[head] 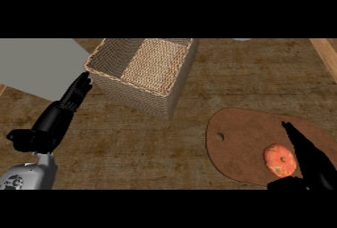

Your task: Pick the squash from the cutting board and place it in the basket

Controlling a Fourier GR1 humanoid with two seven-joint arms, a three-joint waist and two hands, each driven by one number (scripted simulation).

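Lower right, the right robot hand (309,153) stretched straight-fingered, released, just beside the orange squash (279,160) on the cutting board (237,147). Left robot hand (74,95), also released, touched the wicker basket (141,73) at upper left.

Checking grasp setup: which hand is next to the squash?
The right hand, with straight fingers just right of the squash on the cutting board. The left hand is across the counter, beside the basket.
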